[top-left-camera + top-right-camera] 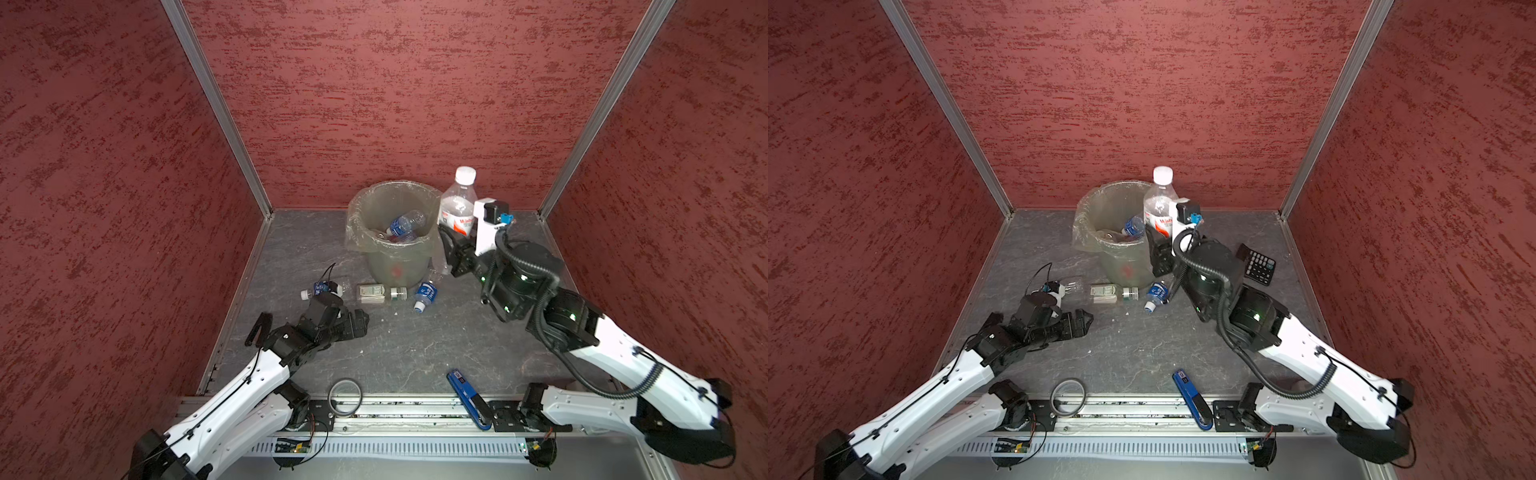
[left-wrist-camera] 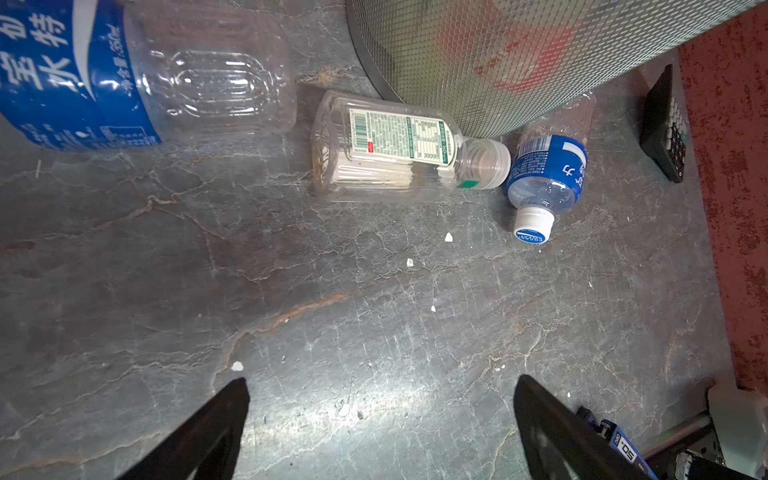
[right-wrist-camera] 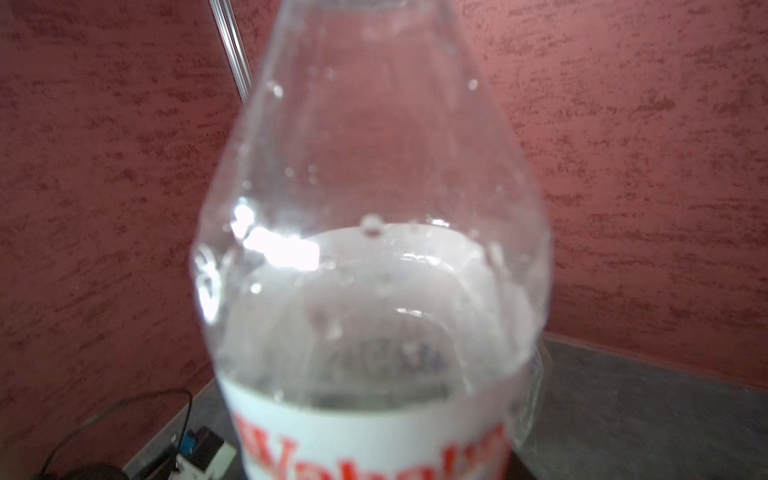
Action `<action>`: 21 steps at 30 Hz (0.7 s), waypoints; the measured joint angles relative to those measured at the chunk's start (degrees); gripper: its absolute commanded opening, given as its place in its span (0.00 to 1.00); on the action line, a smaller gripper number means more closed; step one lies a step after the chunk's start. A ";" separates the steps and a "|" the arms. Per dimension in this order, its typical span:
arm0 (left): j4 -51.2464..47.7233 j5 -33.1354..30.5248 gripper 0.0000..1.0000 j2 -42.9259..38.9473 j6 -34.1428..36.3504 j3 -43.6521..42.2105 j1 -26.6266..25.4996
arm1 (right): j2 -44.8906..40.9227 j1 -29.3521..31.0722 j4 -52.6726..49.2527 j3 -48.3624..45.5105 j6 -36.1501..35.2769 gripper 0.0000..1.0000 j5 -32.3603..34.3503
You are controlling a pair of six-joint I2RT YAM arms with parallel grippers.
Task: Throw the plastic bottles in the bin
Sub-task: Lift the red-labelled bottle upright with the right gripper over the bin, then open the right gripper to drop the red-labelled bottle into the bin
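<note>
Plastic bottles (image 1: 405, 224) lie in the bin (image 1: 395, 266); I count three more bottles (image 1: 376, 293) on the table (image 1: 415, 345). Right gripper (image 1: 449, 241) clamps a red-labelled bottle (image 1: 457, 208), left gripper (image 2: 380, 380) stands wide, empty.

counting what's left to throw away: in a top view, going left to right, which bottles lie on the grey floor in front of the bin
clear plastic bottle with a white cap -> flat-sided clear plastic bottle with a white-and-green label -> small clear plastic bottle with a blue label and white cap
</note>
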 measured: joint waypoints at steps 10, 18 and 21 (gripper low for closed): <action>-0.31 -0.85 1.00 -1.92 -0.42 2.51 -0.61 | 35.95 -16.39 -1.22 37.13 2.49 0.99 -9.94; -0.81 -1.75 1.00 -3.23 -0.39 2.75 -0.66 | 34.75 -16.33 -5.68 42.03 2.03 0.99 -11.78; -1.05 -2.43 1.00 -3.13 -0.37 2.75 -0.66 | 29.24 -16.37 -5.51 39.21 1.95 0.99 -11.93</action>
